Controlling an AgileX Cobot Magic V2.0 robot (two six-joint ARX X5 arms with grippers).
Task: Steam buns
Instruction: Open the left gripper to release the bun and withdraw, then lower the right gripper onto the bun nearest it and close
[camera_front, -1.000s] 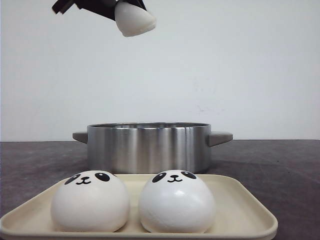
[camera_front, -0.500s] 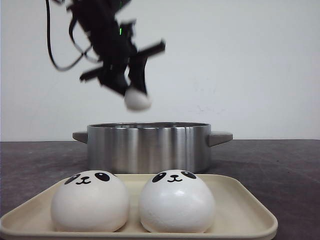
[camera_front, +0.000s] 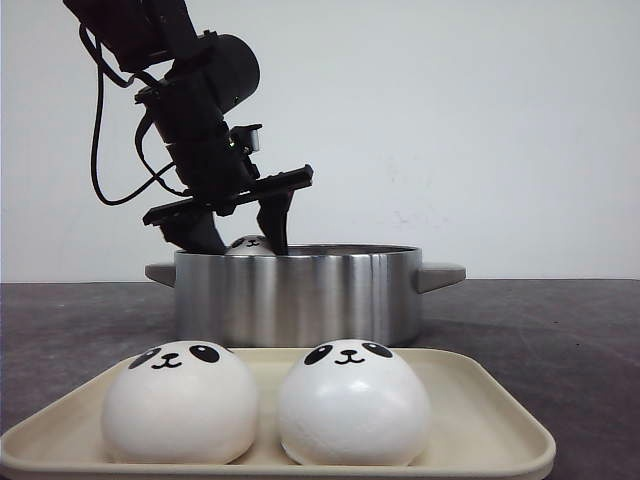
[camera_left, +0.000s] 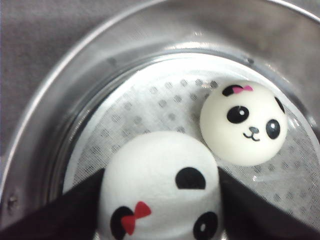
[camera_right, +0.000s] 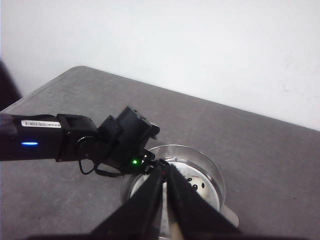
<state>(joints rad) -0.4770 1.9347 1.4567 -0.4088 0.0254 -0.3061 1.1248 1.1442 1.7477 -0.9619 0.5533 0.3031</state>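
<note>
Sitting nearest the front cam, two panda buns (camera_front: 265, 402) wait side by side on the cream tray (camera_front: 500, 420), untouched. Behind the tray stands the steel pot (camera_front: 298, 295) on the dark tabletop (camera_front: 560, 330). Left tool (camera_front: 240, 232) is dipped over the pot's left half, fingers closed on a bow-marked bun (camera_left: 160, 187), held low w/ its dome just showing above the rim. Key relation: a second bun (camera_left: 244, 122) already lies on the perforated liner (camera_left: 150, 110), just beside the held one, so release needs the free liner patch on the other side. Right tool (camera_right: 166, 172) hangs high above the pot, fingers nearly together, holding nothing. Tray buns look closer to neither arm clearly.
</note>
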